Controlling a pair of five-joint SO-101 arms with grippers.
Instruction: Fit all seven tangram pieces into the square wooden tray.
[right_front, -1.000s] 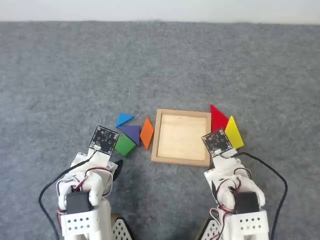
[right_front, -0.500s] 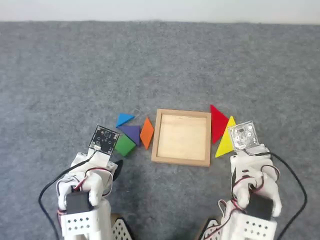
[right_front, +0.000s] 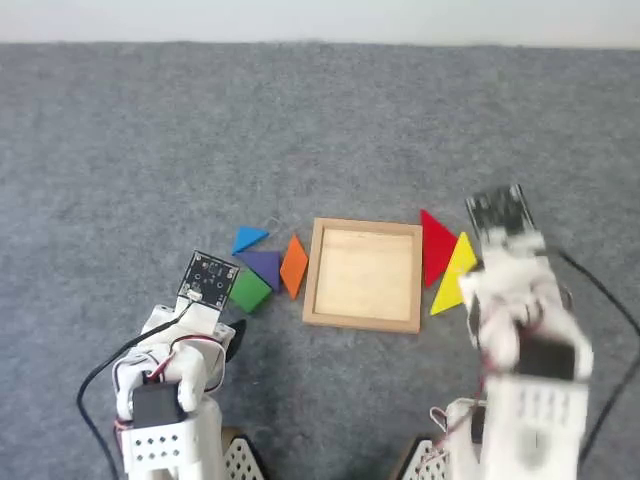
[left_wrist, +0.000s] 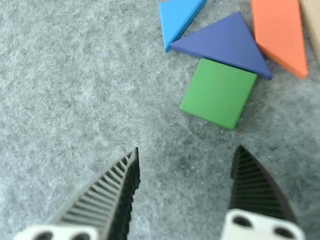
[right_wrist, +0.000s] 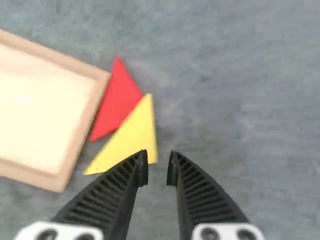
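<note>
Claw (right_wrist: 157, 167) of right arm, slightly parted, hangs beside yellow triangle (right_wrist: 127, 137).

**Two white arms with black ribbed fingers**

The left arm (right_front: 170, 365) and right arm (right_front: 520, 310) are white plastic shells around black motor blocks, with thin red and white wires at the joints. A black cable (right_front: 98, 378) curves beside the left one. Each base has rows of small round holes. A square black board (right_front: 208, 278) tops the left wrist. The left gripper (left_wrist: 187, 150) and right gripper (right_wrist: 158, 154) have black, pointed, ribbed fingers on white mounts with round screw holes.
</note>
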